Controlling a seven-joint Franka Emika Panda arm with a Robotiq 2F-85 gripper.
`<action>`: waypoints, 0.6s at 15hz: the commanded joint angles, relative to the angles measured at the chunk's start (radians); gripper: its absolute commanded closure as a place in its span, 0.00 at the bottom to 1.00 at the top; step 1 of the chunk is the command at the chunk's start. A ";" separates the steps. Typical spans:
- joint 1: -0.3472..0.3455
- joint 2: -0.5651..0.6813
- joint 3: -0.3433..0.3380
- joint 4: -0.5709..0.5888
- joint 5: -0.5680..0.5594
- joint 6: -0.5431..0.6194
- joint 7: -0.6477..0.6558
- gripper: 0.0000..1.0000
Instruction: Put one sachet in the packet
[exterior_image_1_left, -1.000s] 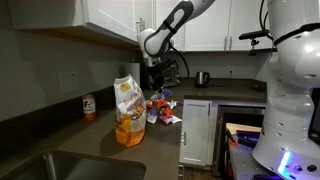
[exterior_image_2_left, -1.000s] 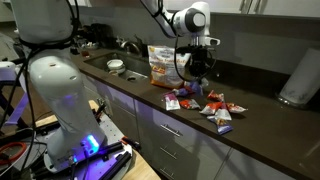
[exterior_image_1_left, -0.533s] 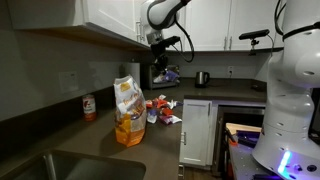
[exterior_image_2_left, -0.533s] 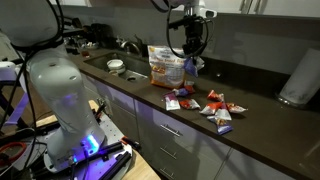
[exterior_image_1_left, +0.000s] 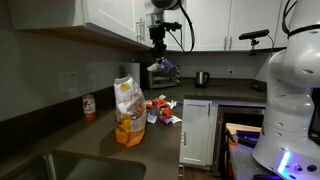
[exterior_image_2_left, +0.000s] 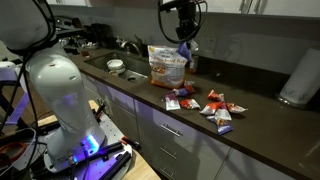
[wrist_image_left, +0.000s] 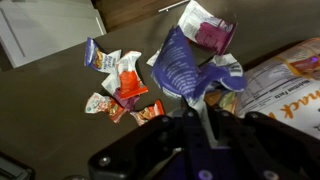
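In the wrist view, loose sachets (wrist_image_left: 120, 85) are lying on the counter (wrist_image_left: 60, 105) below-left of the tool (wrist_image_left: 200, 118), which is pinching a purple sachet (wrist_image_left: 183, 68) between closed fingers, up off the counter; the packet (wrist_image_left: 285, 85) is sitting below-right of it.

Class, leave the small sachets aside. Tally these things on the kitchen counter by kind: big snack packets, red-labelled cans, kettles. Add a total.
Big snack packets: 1
Red-labelled cans: 1
Kettles: 1
Total: 3
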 joint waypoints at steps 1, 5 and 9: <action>0.003 -0.026 0.034 0.020 0.068 -0.019 -0.065 0.95; 0.023 -0.027 0.064 0.040 0.129 -0.013 -0.102 0.95; 0.050 -0.012 0.089 0.060 0.189 0.001 -0.160 0.95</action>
